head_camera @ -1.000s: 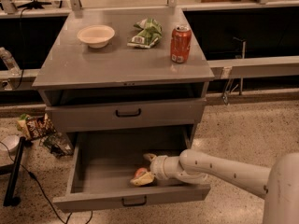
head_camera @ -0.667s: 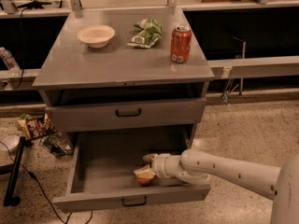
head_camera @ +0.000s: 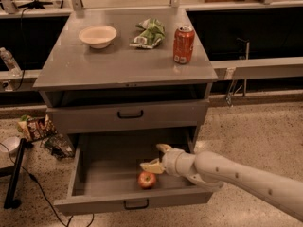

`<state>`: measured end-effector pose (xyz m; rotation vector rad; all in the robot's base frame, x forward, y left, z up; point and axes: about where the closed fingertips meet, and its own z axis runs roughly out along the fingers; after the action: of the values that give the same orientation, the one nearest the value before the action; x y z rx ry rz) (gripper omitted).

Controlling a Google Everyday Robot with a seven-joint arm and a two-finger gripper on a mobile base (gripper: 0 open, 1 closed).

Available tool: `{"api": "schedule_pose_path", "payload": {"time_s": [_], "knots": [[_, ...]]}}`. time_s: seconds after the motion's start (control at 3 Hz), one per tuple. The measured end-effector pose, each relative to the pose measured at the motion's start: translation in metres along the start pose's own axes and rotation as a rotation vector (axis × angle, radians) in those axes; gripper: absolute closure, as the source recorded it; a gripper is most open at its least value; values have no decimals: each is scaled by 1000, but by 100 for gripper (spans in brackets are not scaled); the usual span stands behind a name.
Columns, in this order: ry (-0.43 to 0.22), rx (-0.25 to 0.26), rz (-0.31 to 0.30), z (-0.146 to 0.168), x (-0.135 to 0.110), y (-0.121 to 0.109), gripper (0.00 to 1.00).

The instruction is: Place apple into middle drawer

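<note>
The middle drawer is pulled out, grey metal with a small black bar handle on its front. The apple, small, red with orange-yellow patches, lies on the drawer floor near the front edge. My gripper reaches into the drawer from the right on a white arm. It is open and empty, its pale fingers spread just above and behind the apple, not touching it.
The matching grey drawer above is shut. On the cabinet top stand a white bowl, a green chip bag and a red soda can. Snack bags and cables lie on the floor at left.
The gripper has let go of the apple. The apple now lies on the drawer floor, and the gripper has lifted slightly up and back from it.
</note>
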<state>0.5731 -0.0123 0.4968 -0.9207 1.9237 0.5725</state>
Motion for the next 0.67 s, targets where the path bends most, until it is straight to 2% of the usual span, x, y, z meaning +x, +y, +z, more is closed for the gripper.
{"api": "schedule_pose_path", "payload": {"time_s": [0.33, 0.67], "knots": [[-113, 57, -33, -59, -46, -12, 59], [-161, 137, 19, -120, -70, -19, 69]]}}
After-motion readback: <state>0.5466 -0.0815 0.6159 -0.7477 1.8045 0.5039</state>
